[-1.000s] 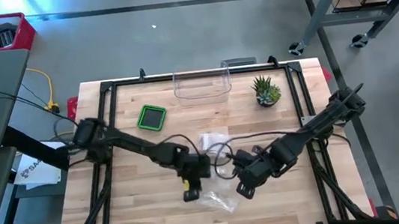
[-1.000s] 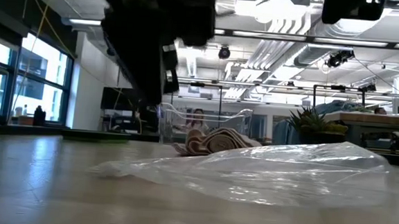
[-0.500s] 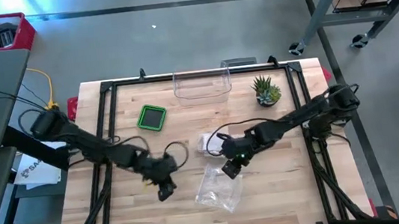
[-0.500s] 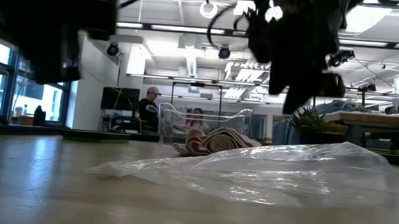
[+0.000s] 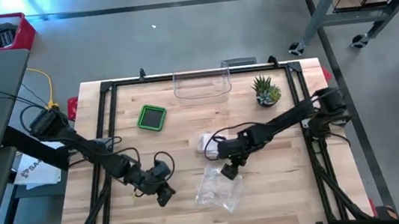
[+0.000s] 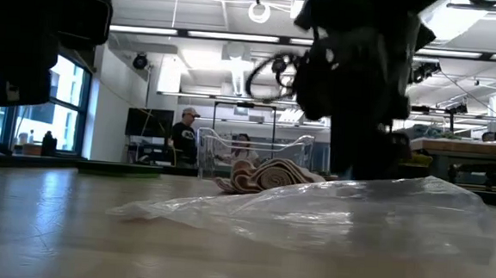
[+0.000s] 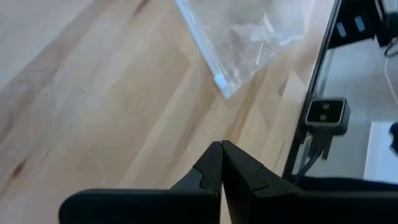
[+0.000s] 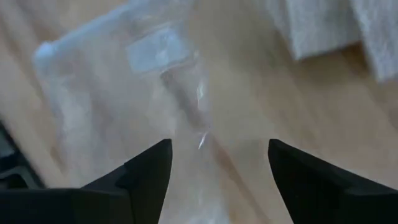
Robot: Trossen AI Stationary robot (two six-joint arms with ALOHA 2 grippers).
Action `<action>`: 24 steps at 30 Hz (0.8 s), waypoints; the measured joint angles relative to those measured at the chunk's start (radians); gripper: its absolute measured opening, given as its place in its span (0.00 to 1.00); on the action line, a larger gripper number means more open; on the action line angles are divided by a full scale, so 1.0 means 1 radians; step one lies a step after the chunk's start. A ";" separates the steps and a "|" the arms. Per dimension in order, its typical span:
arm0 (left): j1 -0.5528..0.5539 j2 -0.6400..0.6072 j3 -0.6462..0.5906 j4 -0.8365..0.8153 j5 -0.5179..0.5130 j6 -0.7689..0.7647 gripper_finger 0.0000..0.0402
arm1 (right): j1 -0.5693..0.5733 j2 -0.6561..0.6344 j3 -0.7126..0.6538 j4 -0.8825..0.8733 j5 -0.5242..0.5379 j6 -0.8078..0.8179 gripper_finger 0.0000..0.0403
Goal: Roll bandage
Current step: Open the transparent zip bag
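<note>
Both arms have shifted since a second ago: the left gripper (image 5: 163,197) has slid a little left, away from the centre of the high view, and the right gripper (image 5: 227,172) has drawn down to the top edge of the clear plastic bag (image 5: 219,187), its jaws now parted where a second back they were closed.

At the centre of the high view the bandage (image 5: 208,142) lies on the wooden counter (image 5: 284,193), just above the bag and just left of the right arm's wrist. It is a pale, loosely folded heap, slightly longer across in that view than up-and-down; which way its free end points cannot be told from above. In the low view the bandage (image 6: 267,175) shows as a tan, layered, partly coiled strip lying flat behind the bag (image 6: 330,215), its long axis running across the frame.

The right wrist view shows the right gripper (image 8: 219,167) with jaws wide and empty over the bag (image 8: 124,99), the pale bandage (image 8: 339,28) at the upper right of that frame. The left wrist view shows the left gripper (image 7: 220,163) with jaws pressed together on nothing, above bare counter, a corner of the bag (image 7: 239,43) at the upper centre.

A green square container (image 5: 152,117), a clear plastic bin (image 5: 201,86) and a small potted plant (image 5: 266,91) stand along the upper part of the counter. A person (image 6: 183,137) stands in the room behind.
</note>
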 joint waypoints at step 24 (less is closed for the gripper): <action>0.014 -0.002 0.000 0.060 -0.047 -0.014 0.00 | 0.092 0.111 0.003 0.161 0.016 0.203 0.40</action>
